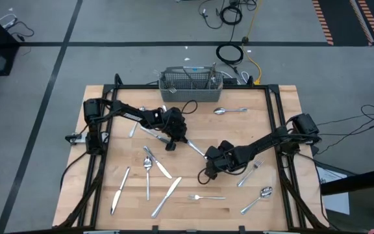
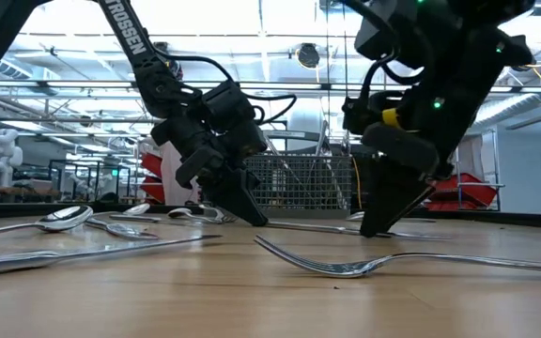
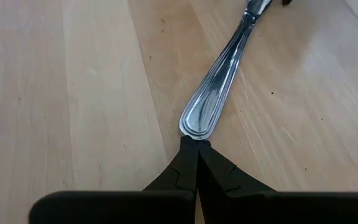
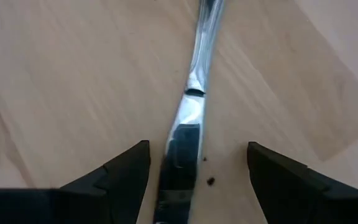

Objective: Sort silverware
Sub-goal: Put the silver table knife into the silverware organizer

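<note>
A silver table knife (image 1: 195, 147) lies flat on the wooden table (image 1: 252, 130) between my two grippers. My left gripper (image 1: 171, 145) is shut, its tips at the knife's handle end. My right gripper (image 4: 197, 144) is open and tilted down over the knife's other end. Its fingers (image 4: 129, 165) stand on either side of the blade (image 4: 180, 149) and are clear of it. More silverware lies scattered on the table: forks (image 1: 206, 197), spoons (image 1: 257, 199) and knives (image 1: 166, 196). My left gripper's shut fingertips (image 3: 190, 148) meet the rounded free end of the knife's handle (image 3: 196, 127). They slant down at it and lie in line with the knife. The knife lies flat on the table. Whether the tips pinch the handle's edge or only butt against it, I cannot tell.
A grey wire-mesh basket (image 1: 190, 81) holding some pieces stands at the table's far edge, with a spoon (image 1: 229, 110) in front of it. A fork (image 2: 346, 266) lies near the front edge. A black frame (image 1: 276, 117) runs round the table.
</note>
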`<state>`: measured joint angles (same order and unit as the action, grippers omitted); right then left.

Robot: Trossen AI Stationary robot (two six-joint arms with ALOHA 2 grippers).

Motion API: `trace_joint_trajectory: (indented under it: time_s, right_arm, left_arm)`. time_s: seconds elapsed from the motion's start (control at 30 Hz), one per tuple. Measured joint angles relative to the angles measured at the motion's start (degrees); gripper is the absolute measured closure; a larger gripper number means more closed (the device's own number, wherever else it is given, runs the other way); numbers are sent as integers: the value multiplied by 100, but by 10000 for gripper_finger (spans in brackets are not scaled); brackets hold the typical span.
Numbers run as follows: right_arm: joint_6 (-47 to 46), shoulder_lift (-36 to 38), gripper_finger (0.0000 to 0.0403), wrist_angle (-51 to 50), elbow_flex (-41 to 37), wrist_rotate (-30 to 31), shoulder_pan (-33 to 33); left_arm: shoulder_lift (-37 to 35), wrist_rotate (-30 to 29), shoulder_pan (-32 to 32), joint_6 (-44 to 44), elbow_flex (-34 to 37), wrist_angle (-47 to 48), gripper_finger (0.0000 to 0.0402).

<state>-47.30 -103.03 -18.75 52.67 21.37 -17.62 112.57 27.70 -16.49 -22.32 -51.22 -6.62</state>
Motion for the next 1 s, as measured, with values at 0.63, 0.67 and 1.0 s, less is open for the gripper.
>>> trace_joint_trajectory:
  time_s: [0.63, 0.67, 1.0]
  right_arm:
    - [-583, -168, 326, -194, 4, -374, 145]
    - [-583, -168, 339, -185, 4, -415, 151]
    - [-487, -172, 401, -170, 4, -451, 174]
  left_arm:
    - [-408, -189, -42, 131, 35, 115, 394]
    - [-507, -256, -66, 104, 46, 165, 394]
    - [-1146, 297, -154, -150, 9, -137, 394]
